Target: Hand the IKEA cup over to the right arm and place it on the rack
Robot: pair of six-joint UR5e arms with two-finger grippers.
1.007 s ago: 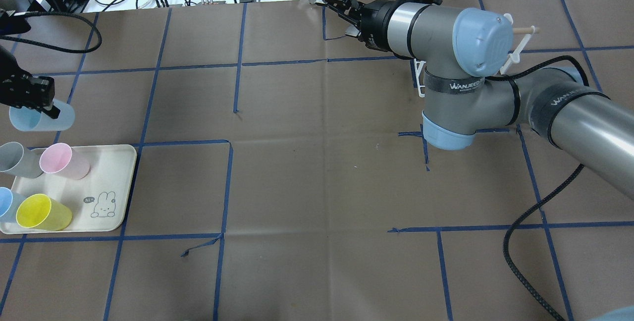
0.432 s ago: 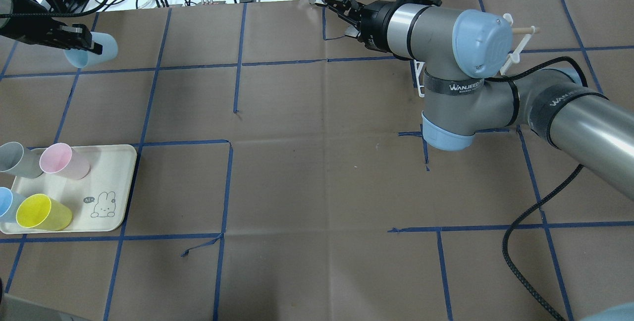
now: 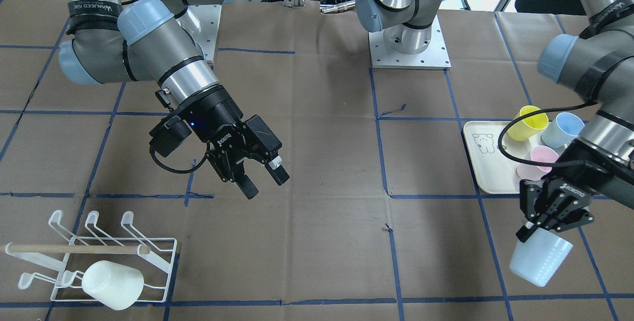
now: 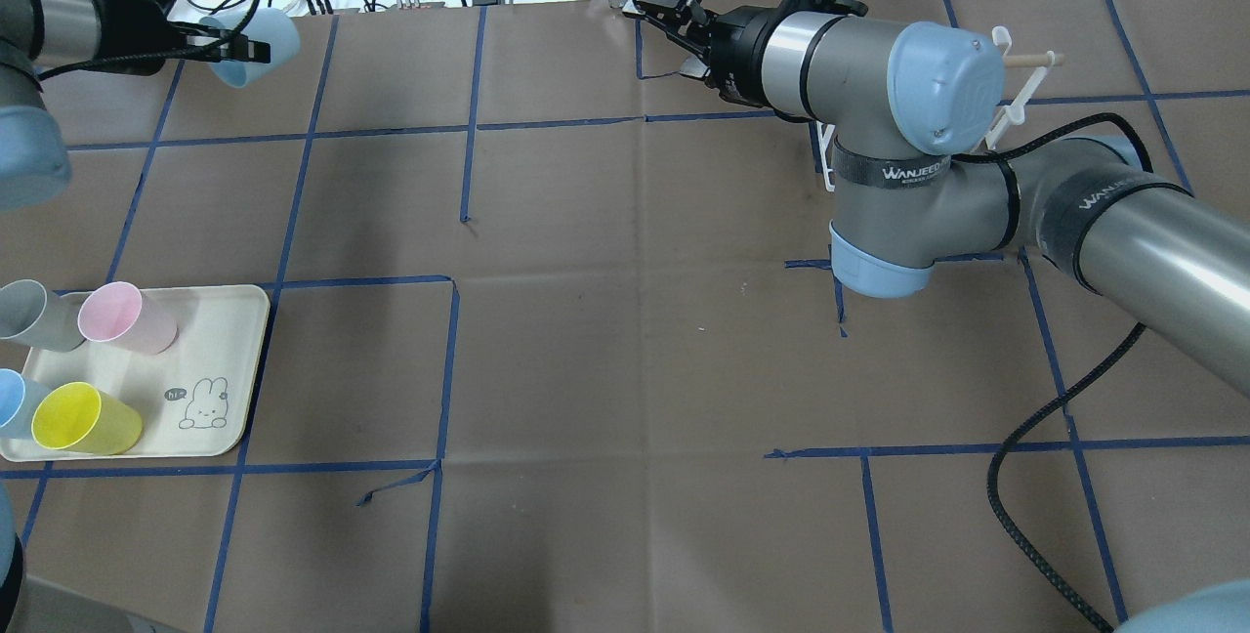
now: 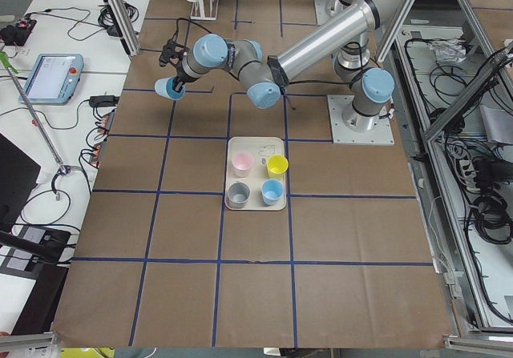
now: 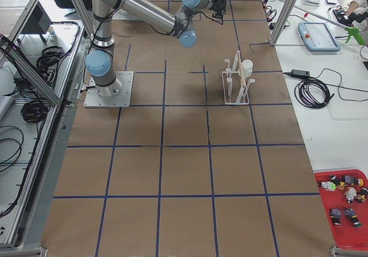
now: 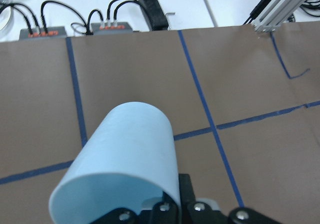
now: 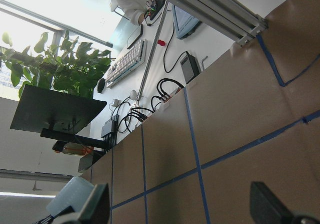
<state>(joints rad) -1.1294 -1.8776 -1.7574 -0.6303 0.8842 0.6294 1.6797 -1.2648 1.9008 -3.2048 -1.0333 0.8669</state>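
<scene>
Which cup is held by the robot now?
The pale blue cup in the left gripper, above the table. Four other cups stand on the tray, and a white cup sits on the rack.

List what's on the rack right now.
One white cup sits on a prong of the rack. The other prongs show no cup. In the overhead view the right arm covers most of the rack, so nothing can be read there.

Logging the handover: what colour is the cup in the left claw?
Pale blue; the cup shows best in the left wrist-mounted view.
</scene>
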